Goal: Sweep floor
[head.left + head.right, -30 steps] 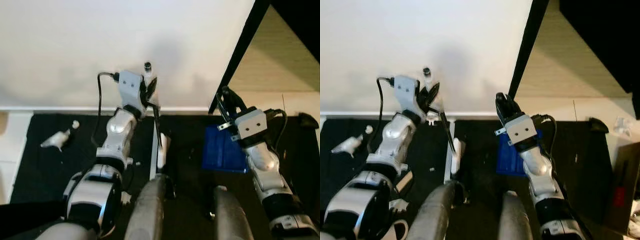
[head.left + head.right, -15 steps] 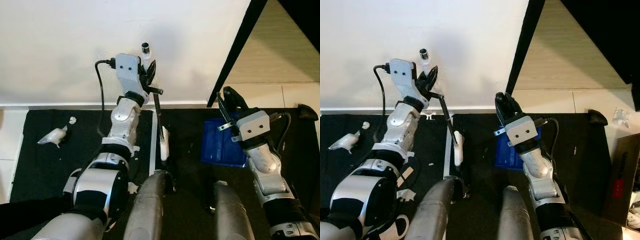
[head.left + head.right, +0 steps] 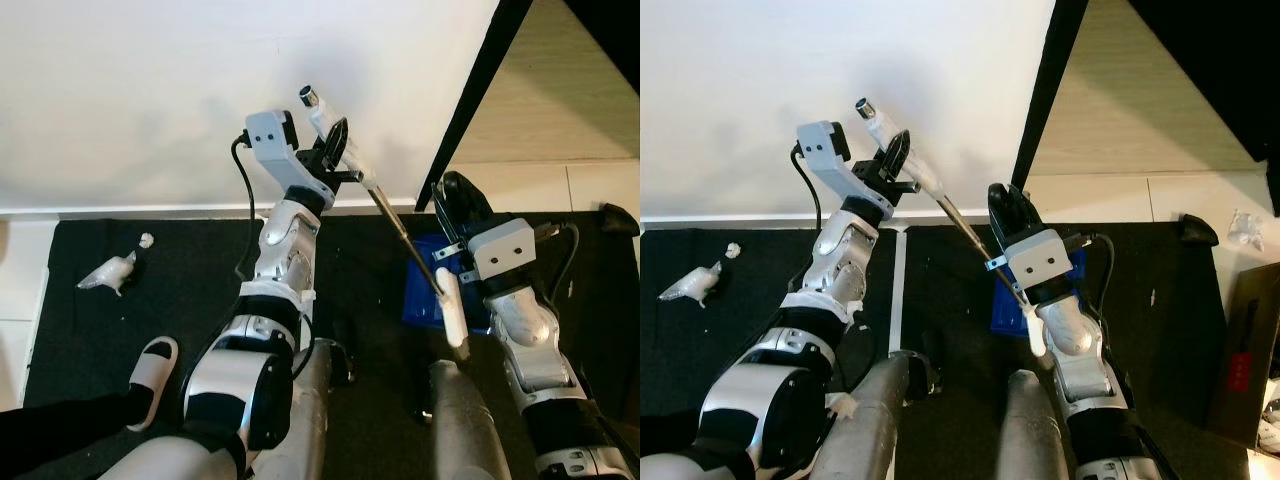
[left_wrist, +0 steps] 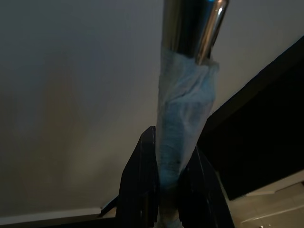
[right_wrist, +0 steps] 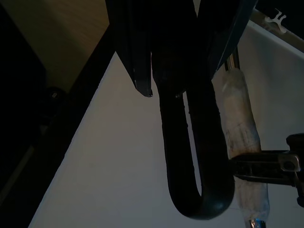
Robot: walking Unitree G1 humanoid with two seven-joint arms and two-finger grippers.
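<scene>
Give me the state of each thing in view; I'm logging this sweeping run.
Left gripper: shut on the broom handle.
Broom handle: lifted, slanting down toward the dustpan.
Right gripper: shut on the dustpan's handle.
Dustpan: held low over the dark floor.
Crumpled white litter: lying unswept on the floor.

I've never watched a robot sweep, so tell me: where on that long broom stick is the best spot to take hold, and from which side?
Probably the pale taped wrap near the top of the broom handle, where the left gripper already clamps it. The bare metal shaft below looks slick; the wrap should slip less. Since the handle slants down toward the blue dustpan, coming square across it from the robot's left side suits.
</scene>
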